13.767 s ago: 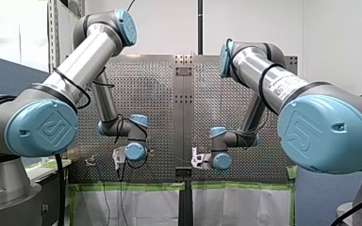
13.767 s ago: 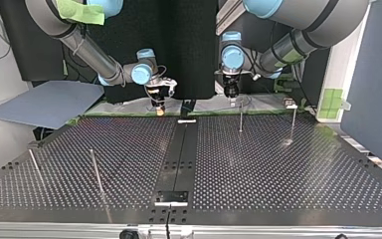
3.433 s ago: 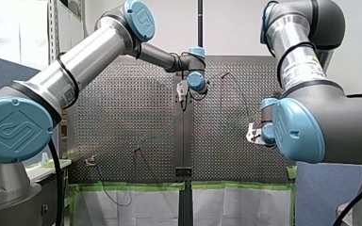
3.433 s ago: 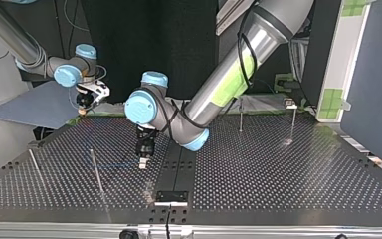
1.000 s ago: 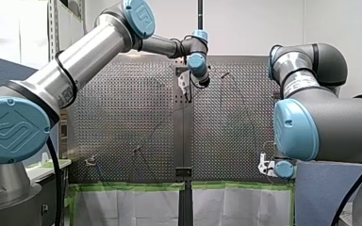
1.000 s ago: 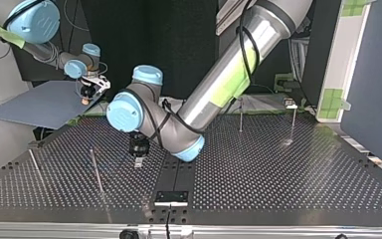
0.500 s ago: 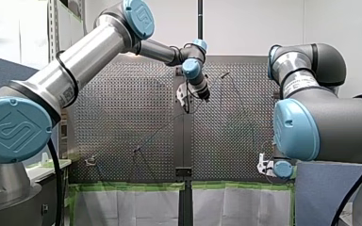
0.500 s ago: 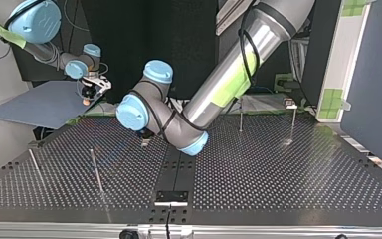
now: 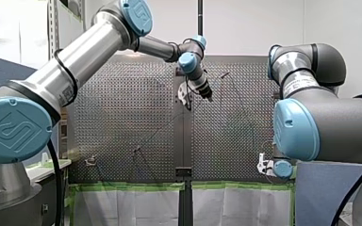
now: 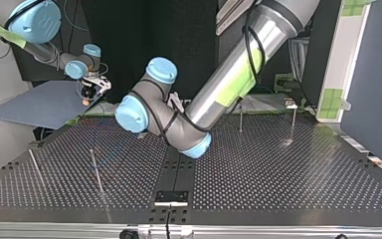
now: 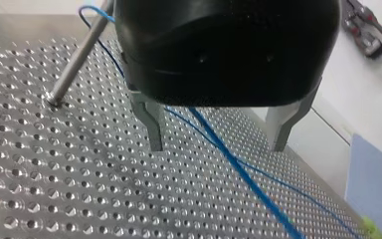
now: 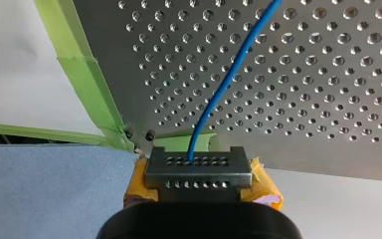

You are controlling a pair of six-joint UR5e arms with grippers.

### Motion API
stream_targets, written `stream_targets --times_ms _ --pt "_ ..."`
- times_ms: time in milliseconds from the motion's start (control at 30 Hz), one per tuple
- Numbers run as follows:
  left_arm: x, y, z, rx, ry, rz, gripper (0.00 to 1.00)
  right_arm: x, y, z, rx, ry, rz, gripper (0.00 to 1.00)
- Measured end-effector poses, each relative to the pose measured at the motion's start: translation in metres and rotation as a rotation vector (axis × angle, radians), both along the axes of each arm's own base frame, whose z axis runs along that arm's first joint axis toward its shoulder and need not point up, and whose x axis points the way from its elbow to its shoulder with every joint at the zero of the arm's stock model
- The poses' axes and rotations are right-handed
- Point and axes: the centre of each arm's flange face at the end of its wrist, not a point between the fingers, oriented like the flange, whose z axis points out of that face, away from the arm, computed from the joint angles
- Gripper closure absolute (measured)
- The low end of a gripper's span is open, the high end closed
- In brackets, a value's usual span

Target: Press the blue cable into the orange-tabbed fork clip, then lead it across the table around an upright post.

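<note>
Left wrist view: on my left gripper [image 11: 218, 143] the fingers [image 11: 151, 124] stand wide apart, the blue cable [image 11: 238, 169] running loose between them, near a post [image 11: 77, 57]. Right wrist view: my right gripper [image 12: 199, 169] has its yellow pads [image 12: 262, 188] clamped on the cable, just off the table [image 12: 303, 74] edge

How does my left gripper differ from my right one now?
My left gripper, black with metal fingers, is open; my right gripper, with yellow pads, is shut on the thin blue cable. The left hangs over the perforated metal table; the right is past its edge. Both have the cable between their fingers.
</note>
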Motion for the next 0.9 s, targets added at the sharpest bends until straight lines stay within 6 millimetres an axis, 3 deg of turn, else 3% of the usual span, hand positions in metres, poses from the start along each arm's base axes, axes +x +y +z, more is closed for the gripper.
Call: stream_targets --times_ms 367,667,900 --pt "-0.01 0.004 0.027 -0.093 0.033 0.019 0.0 0.0 0.0 0.0 0.0 0.0 0.001 1.0" --pt "-0.022 0.018 0.081 -0.096 -0.068 0.047 0.0 0.0 0.0 0.0 0.0 0.0 0.0 1.0" --pt "-0.041 0.02 0.14 -0.126 -0.214 0.025 0.0 0.0 0.0 0.0 -0.001 0.0 0.002 1.0"
